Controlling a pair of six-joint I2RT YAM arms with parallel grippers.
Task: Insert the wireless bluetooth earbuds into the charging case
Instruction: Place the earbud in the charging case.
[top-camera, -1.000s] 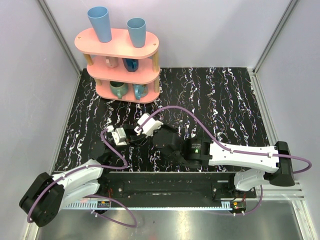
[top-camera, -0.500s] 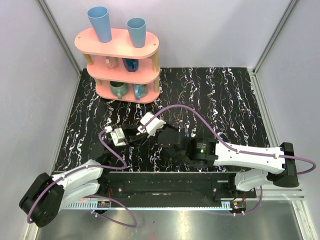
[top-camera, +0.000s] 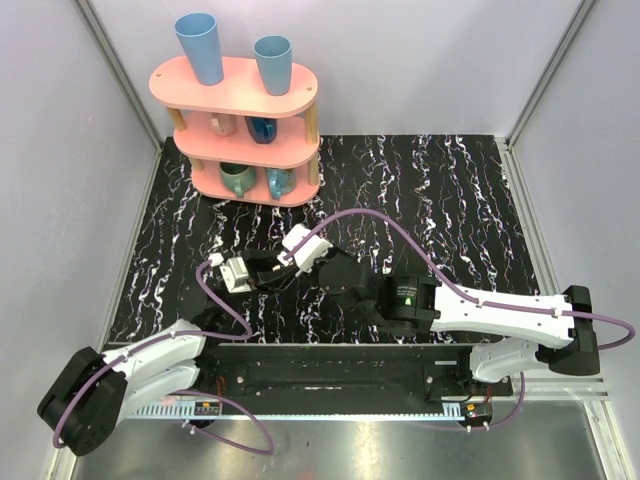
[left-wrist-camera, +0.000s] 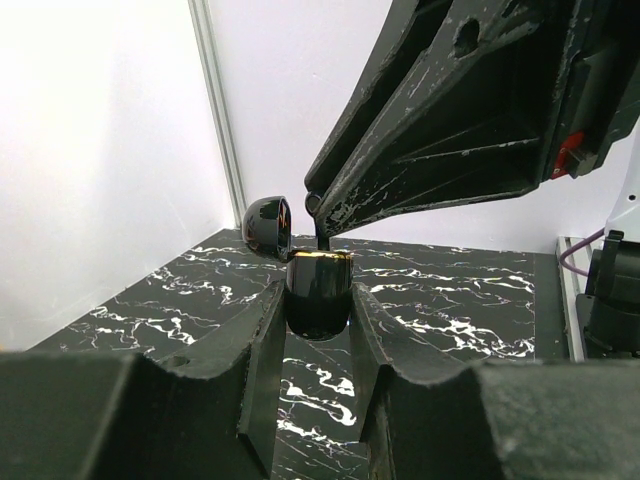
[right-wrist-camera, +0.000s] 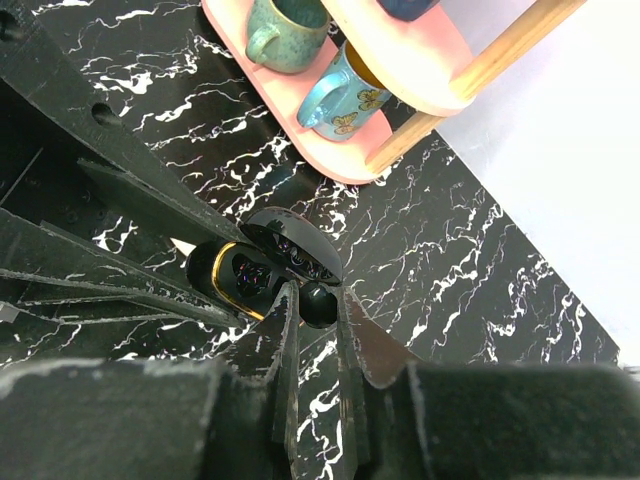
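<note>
The left fingers are pinching the black charging case by its lower half, keeping it upright over the marbled table, with its gold-rimmed mouth facing up and its lid hanging open to one side. The right fingers are reaching in from above, with their tips right at the rim of the case. They are squeezing a small rounded earbud, which is looking dark and glossy in the right wrist view. The earbud is sitting just beside the open mouth and close under the lid; I cannot tell whether it is touching either one or entering its pocket. Seen from above, the two arms are meeting over the left middle of the table, in front of a pink shelf that is carrying two blue cups on top and mugs on its lower levels
</note>
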